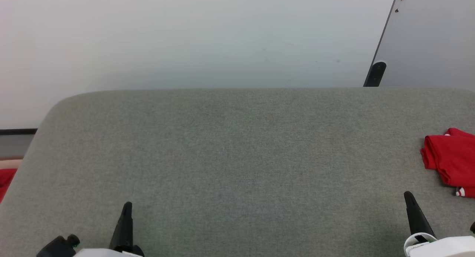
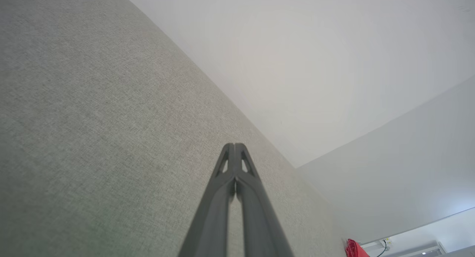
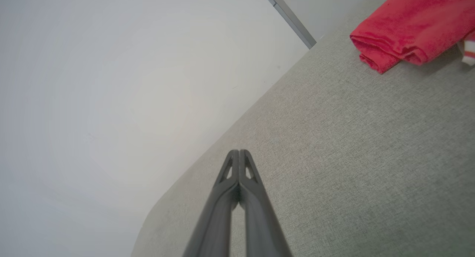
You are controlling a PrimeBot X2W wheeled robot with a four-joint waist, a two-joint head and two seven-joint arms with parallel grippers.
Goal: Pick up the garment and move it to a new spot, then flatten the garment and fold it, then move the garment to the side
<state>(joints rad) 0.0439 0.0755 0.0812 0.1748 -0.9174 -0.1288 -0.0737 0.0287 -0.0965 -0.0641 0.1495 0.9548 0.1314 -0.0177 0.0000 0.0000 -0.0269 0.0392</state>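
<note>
The red garment (image 1: 451,160) lies folded in a thick bundle at the right edge of the grey fabric surface (image 1: 237,156), a bit of white-and-red striped trim (image 1: 461,192) peeking out at its near side. In the right wrist view the garment (image 3: 412,25) sits at the upper right, well beyond my right gripper (image 3: 239,152), which is shut and holds nothing. My right gripper (image 1: 408,194) hovers near the front right, a short way from the bundle. At the front left, my left gripper (image 1: 127,205) is shut and holds nothing too, fingertips pressed together (image 2: 234,145). The lettering is hidden.
Behind the grey surface rises a pale wall (image 1: 185,38). A grey panel (image 1: 430,38) with a dark foot (image 1: 376,74) leans at the back right. Something red (image 1: 5,182) shows beyond the surface's left edge. The surface's far-left corner is rounded.
</note>
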